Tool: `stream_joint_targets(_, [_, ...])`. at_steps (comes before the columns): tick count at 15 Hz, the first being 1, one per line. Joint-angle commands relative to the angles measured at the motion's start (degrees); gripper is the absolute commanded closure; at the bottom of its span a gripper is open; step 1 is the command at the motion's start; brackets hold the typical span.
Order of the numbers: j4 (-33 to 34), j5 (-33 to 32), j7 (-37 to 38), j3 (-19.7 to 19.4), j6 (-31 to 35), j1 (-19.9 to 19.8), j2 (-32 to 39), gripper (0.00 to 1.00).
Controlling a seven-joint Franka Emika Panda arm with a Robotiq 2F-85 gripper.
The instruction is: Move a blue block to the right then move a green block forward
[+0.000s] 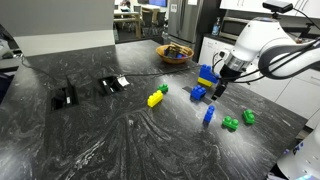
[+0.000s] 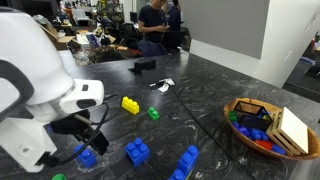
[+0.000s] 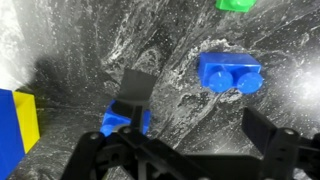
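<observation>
The slim blue block (image 1: 209,114) stands on the dark marble table in both exterior views (image 2: 88,157). In the wrist view it (image 3: 230,72) lies just ahead of my jaws, not between them. My gripper (image 1: 220,88) hangs a little above it, open and empty (image 2: 88,140) (image 3: 200,115). The low green block (image 1: 230,124) sits just past the blue block, beside a chunkier green brick (image 1: 248,117). One green brick shows at the top edge of the wrist view (image 3: 235,5); I cannot tell which.
A squat blue brick (image 1: 198,93) (image 2: 137,151) (image 3: 125,122) sits partly behind one finger. A blue-and-yellow stack (image 1: 207,75) (image 3: 18,125) stands beyond it. A yellow brick (image 1: 155,99) and a green piece (image 1: 163,89) lie further off. A wooden bowl (image 2: 265,125) stands near the edge.
</observation>
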Motion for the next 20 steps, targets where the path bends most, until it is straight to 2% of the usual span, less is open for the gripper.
stream_joint_targets(1, [1.15,0.73,-0.58,1.36,-0.11,-0.99,1.79,0.0])
stream_joint_targets(7, [2.73,0.66,-0.93,1.36,-0.17,-1.05,3.64,0.0])
stream_joint_targets(8, [3.09,1.81,-0.34,1.52,-1.79,-0.53,3.87,0.0])
stream_joint_targets(12, [3.27,9.4,9.7,4.05,-3.18,0.38,4.92,0.0])
stream_joint_targets(14, [2.51,9.28,17.64,6.75,-2.51,-1.07,4.53,0.0])
stream_joint_targets(15, [2.42,8.93,12.21,5.49,-2.11,-0.09,4.28,0.0])
stream_joint_targets(17, [2.31,8.96,16.3,6.52,-2.11,-0.41,4.31,0.0])
stream_joint_targets(20, [2.31,8.94,16.96,6.57,-2.11,-0.81,4.31,0.0])
